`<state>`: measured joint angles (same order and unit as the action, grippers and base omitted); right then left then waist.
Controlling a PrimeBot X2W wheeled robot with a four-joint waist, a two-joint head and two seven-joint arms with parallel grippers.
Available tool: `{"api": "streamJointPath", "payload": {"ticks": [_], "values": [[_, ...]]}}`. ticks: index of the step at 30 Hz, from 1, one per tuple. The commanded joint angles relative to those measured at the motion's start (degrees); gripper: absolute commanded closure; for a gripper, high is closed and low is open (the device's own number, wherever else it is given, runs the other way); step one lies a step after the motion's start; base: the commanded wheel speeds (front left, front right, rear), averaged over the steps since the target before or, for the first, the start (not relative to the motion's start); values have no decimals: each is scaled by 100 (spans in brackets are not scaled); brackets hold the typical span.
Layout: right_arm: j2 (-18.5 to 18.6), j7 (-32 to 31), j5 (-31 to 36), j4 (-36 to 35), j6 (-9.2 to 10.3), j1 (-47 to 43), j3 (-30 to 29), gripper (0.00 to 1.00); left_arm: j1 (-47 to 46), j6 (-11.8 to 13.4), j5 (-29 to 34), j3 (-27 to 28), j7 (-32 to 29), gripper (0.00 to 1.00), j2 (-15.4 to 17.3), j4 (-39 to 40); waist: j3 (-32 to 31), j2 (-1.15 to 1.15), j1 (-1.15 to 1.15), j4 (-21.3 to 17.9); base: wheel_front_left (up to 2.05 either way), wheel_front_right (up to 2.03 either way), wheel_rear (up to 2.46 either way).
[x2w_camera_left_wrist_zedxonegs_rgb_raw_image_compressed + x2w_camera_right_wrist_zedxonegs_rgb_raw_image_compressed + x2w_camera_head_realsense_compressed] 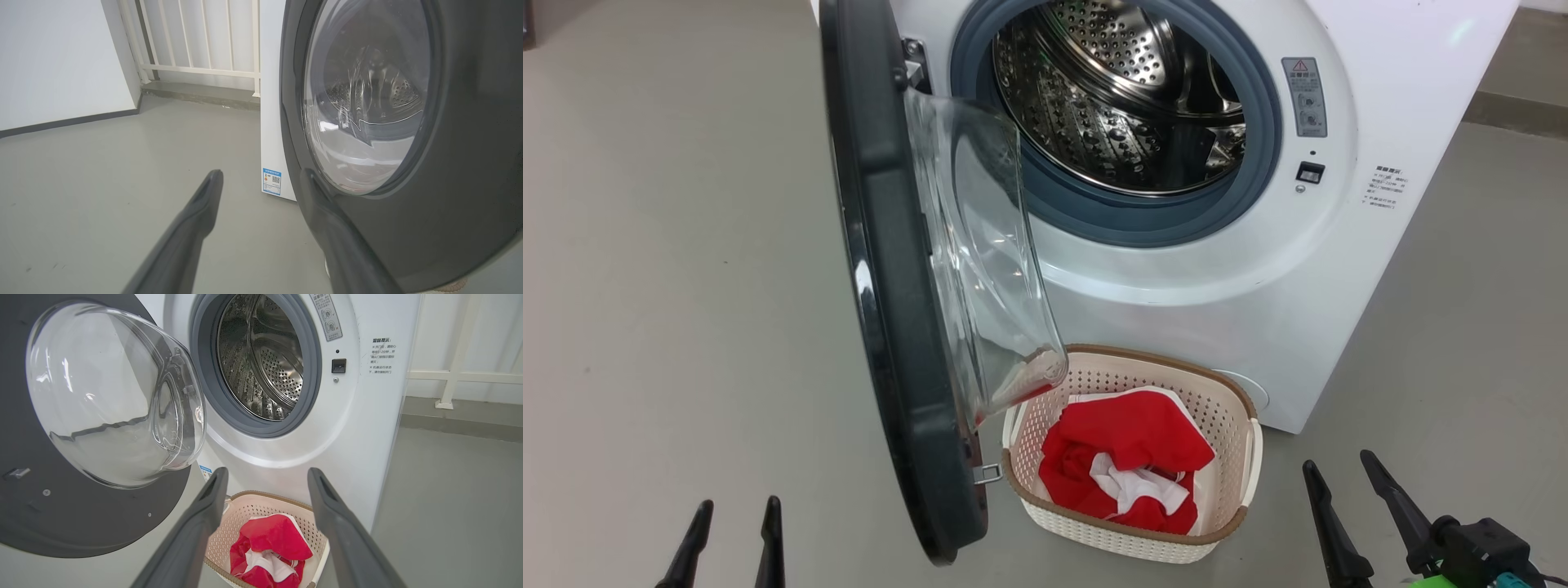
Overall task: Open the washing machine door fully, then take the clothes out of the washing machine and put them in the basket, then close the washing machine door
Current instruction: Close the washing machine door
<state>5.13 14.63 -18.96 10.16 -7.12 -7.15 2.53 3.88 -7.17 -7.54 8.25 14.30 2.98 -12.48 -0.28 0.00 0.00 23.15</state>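
The white washing machine stands ahead, and no clothes show in the part of its steel drum that I see. Its black-rimmed door hangs open, edge-on to my head, glass bowl bulging right. On the floor under the opening sits the cream basket with red and white clothes inside. My left gripper is open at the lower left, outside the door. Lower right, my right gripper is open beside the basket.
Grey floor spreads to the left and right of the machine. A white railing and a white wall stand behind on the left side. A blue label is on the machine's front.
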Motion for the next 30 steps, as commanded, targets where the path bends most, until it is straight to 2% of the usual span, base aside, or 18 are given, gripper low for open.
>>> {"api": "streamJointPath", "payload": {"ticks": [1,7,11,12,13,14,15,16,22,25,30], "values": [[80,37,57,-150,-36,83,102,0,-83,-32,38,229,70,0,63,181,6,0,0,-3,0,0,0],[82,37,56,-150,-36,92,92,0,-148,-32,-144,256,70,0,50,265,16,0,0,-10,0,0,0],[82,37,57,-147,-36,99,95,0,-238,-32,-532,157,70,0,125,323,27,0,0,-18,0,0,0],[82,37,57,-145,-36,103,98,0,-268,-32,-686,120,70,14,169,322,29,0,0,-22,0,0,0],[83,37,58,-144,-36,108,103,0,-301,-32,-831,78,70,39,236,321,31,0,0,-28,0,0,0],[83,37,59,-143,-36,113,109,0,-340,-32,-987,33,70,60,310,317,34,0,0,-36,0,0,0],[83,37,60,-142,-36,118,116,0,-380,-32,-1157,-26,70,75,396,300,36,0,0,-45,0,0,0],[82,37,62,-143,-36,124,123,0,-422,-32,-1298,-100,70,100,511,290,39,0,0,-57,0,0,0],[106,37,54,-152,-36,144,154,0,-724,-32,-2275,-547,70,100,1181,369,88,0,0,-154,0,0,0],[115,37,52,-155,-36,144,148,0,-859,-32,-3085,-839,70,100,1486,361,127,0,0,-195,0,0,0],[126,37,62,-174,-36,180,169,0,-1068,-32,-4858,-1261,70,100,2029,506,221,0,0,-277,0,0,0]]}}
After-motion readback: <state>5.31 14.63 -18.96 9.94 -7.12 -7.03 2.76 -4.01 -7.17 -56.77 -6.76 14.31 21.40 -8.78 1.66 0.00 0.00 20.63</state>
